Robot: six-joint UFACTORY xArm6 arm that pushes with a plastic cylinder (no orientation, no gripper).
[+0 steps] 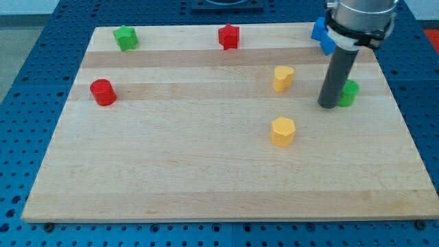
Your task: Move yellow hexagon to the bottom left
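Your arm carries no gripper, so there is nothing to open or close: it ends in a dark rod, and my tip (328, 106) rests on the wooden board (171, 171) toward the view's right. Just beside the tip, on its right and partly hidden behind the rod, you see a green block (350, 92); it is a cylinder. Above the tip, near the board's top right corner, blue blocks (321, 34) peek out from behind the arm's body, too covered for you to tell their shape or how many there are.

Left of the tip sits a yellow block (282, 78) with a rounded, heart-like top. Below that one, and down-left of the tip, lies the yellow hexagon (282, 131), apart from the tip and right of the board's centre.

Further out, along the view's top edge, you find a red star-like block (228, 36) and, near the top left corner, a green star-like block (125, 38). A red cylinder (103, 92) stands near the left edge.
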